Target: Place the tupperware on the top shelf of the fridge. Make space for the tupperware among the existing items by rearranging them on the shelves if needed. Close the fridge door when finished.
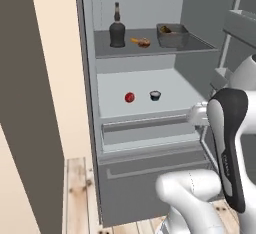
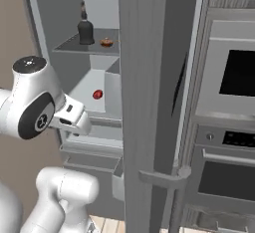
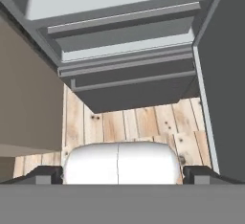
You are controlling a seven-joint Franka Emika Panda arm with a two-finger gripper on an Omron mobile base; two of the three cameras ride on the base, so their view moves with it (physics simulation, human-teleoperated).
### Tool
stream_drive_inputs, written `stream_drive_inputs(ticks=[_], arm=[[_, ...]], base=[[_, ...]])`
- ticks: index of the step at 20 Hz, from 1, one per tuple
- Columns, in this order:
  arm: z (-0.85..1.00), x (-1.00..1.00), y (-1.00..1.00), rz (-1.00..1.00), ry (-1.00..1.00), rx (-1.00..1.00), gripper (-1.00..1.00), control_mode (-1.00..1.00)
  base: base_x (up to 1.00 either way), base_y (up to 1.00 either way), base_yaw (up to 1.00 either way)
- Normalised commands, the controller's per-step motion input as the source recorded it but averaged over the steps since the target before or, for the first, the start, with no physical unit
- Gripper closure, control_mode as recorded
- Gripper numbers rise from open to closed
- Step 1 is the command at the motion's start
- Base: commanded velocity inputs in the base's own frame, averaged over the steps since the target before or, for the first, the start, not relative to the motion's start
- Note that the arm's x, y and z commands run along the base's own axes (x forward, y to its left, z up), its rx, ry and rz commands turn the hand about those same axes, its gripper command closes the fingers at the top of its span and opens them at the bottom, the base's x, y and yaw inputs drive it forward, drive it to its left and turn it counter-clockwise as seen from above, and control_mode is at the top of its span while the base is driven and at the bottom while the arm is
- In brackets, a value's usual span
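Grey tupperware (image 1: 172, 35) is seen on the top shelf (image 1: 150, 51) of the fridge (image 1: 140, 118), right of the dark bottle (image 1: 117, 27) and the orange-brown food piece (image 1: 142, 42). Below that shelf, the gripper (image 3: 122, 173) is held empty with fingers spread wide, facing the drawer fronts (image 3: 129, 74).

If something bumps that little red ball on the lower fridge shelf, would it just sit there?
Probably not. The red fruit looks round, so it would likely roll across the smooth, flat lower shelf, which shows no raised lip at its front. Being small, it is probably light, so a slight nudge might send it off.
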Motion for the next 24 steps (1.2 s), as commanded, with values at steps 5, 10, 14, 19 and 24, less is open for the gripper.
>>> stream_drive_inputs(ticks=[5,10,14,19,24], arm=[[0.0,0.0,0.0,0.0,0.0,0.0,-1.0,1.0],[0.0,0.0,0.0,0.0,0.0,0.0,-1.0,1.0],[0.0,0.0,0.0,0.0,0.0,0.0,-1.0,1.0],[0.0,0.0,0.0,0.0,0.0,0.0,-1.0,1.0],[0.0,0.0,0.0,0.0,0.0,0.0,-1.0,1.0]], base=[[-0.97,0.01,0.0],[-0.52,-0.08,-0.03],[-0.25,0.0,-0.01],[-0.51,0.0,-0.01],[-0.46,0.0,-0.03]])
